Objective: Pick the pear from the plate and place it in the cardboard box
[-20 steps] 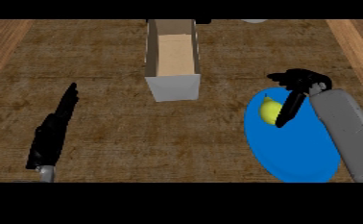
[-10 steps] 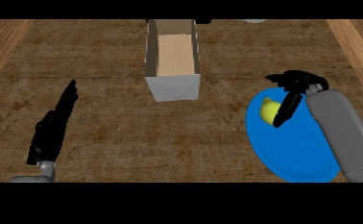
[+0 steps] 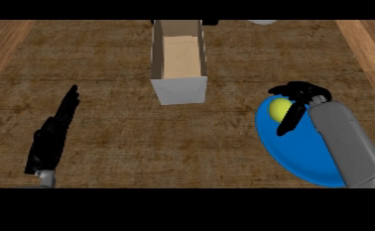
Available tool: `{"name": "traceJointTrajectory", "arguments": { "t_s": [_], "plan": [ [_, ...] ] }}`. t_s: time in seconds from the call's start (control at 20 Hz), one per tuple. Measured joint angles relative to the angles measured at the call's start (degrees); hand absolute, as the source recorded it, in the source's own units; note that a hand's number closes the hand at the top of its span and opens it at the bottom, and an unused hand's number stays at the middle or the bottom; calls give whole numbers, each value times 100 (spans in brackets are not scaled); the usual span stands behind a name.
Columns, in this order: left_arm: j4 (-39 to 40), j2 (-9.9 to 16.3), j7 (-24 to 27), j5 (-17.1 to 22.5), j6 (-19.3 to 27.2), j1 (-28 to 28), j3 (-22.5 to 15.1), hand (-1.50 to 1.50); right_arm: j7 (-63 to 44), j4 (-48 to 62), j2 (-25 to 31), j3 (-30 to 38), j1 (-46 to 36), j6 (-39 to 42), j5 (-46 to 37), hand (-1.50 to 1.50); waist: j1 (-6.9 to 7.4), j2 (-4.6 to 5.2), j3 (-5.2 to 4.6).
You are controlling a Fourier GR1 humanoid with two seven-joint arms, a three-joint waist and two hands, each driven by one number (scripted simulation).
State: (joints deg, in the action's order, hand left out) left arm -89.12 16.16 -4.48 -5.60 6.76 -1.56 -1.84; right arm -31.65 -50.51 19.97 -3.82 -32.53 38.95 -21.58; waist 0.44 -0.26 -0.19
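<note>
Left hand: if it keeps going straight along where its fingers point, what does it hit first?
Probably nothing on the counter. The left hand lies open at the lower left, fingers pointing up and slightly right. That line passes left of the cardboard box over bare counter. Height is unclear from this one view.

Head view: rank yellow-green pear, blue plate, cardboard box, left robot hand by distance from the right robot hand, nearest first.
From the right robot hand:
1. Yellow-green pear, under its curled fingers, on the plate's upper end.
2. Blue oval plate, directly beneath, at the right.
3. Open cardboard box, up and to the left, centre.
4. Left robot hand, far left, open and resting.
</note>
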Motion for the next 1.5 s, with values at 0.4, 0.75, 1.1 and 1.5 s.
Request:
{"name": "traceJointTrajectory", "arguments": {
  "t_s": [0.4, 0.75, 1.1, 1.5],
  "plan": [
    [44, -134, -47, -98, -70, 111, 101, 0, 387, -176, 10, -177, 60, -593, -667, 150, -6, 8, -5],
    [26, -131, -91, -118, -50, -1, 188, 0, -718, -1090, -441, -620, 534, -2402, -1840, 150, -169, -72, 0],
    [32, -161, -102, -148, -4, -19, 215, 0, -2569, -2538, -1130, -1627, 1283, -3685, -3520, 150, -242, -76, 1],
    [36, -204, -112, -184, -57, 44, 187, 0, -3253, -4575, -1425, -2333, 1936, -3525, -5004, 150, -159, -29, 10]
  ]
}}
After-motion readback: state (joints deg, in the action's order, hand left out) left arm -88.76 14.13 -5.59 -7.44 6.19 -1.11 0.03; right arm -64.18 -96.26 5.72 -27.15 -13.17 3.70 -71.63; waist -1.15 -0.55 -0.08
